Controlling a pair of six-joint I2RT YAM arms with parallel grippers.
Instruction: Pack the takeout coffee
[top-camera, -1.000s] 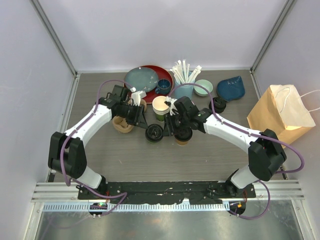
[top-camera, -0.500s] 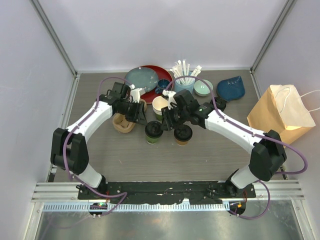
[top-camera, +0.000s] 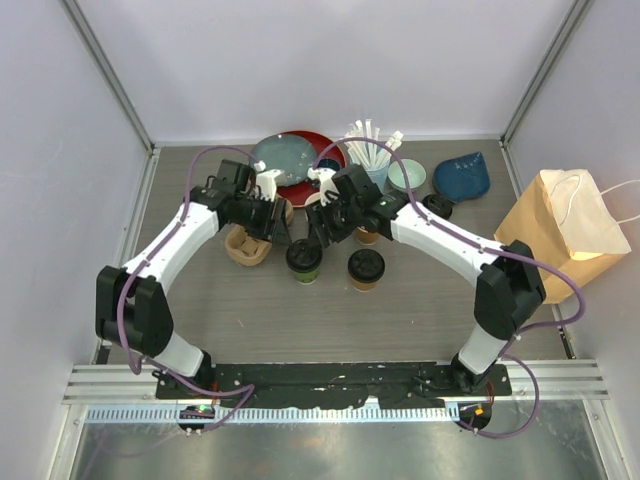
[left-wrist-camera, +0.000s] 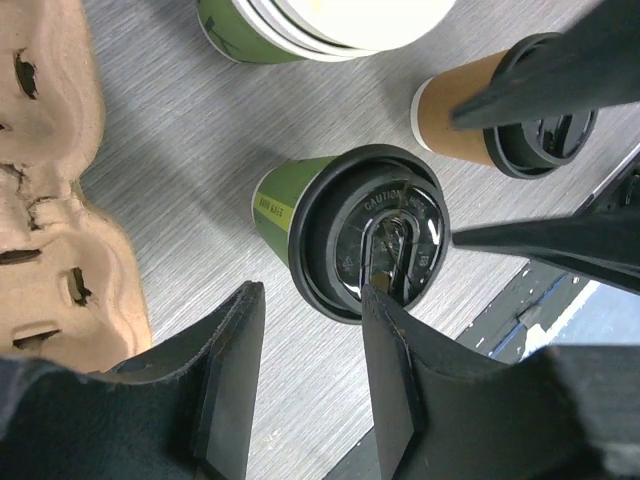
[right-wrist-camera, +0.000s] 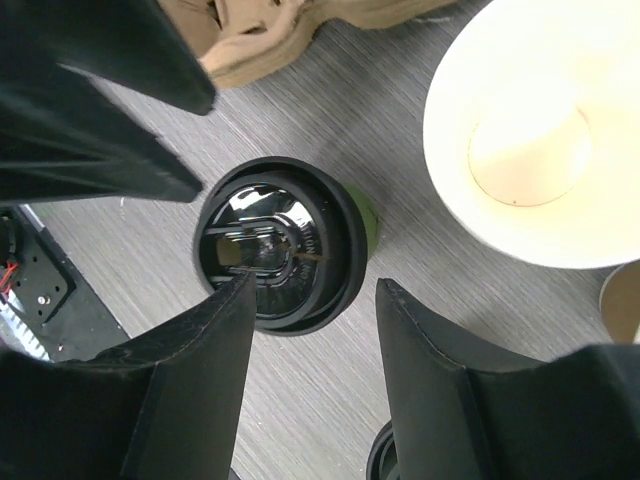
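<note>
Carrier tray (top-camera: 243, 248), tan moulded pulp, is leftmost on the grey wood-grain table (top-camera: 250, 320). Left gripper (left-wrist-camera: 310, 290) hovers just right of it, jaws apart with nothing between them and tips pointing down towards the green-sided paper cup with round black plastic lid (left-wrist-camera: 345, 235). That cup stands upright on the table, just right of the carrier and outside it. Right gripper (right-wrist-camera: 312, 285) is over the same cup from the far side. Its jaws are spread, the lid shows below the gap, and I can see no contact. Stack of lidless cream-rimmed paper cups (right-wrist-camera: 530, 130) stands just behind the green cup. Brown-sided paper cup with black lid (top-camera: 366, 268) is upright on the table, near the green cup's right side and not touching it; neither gripper is on it. Back row: grey-blue plate (top-camera: 283, 157) on a red round plate (top-camera: 299, 189), blue cup of white straws (top-camera: 370, 150), pale green bowl (top-camera: 407, 175), dark blue dish (top-camera: 462, 175). Far right, by the wall: brown paper bag with white handles (top-camera: 555, 230).
</note>
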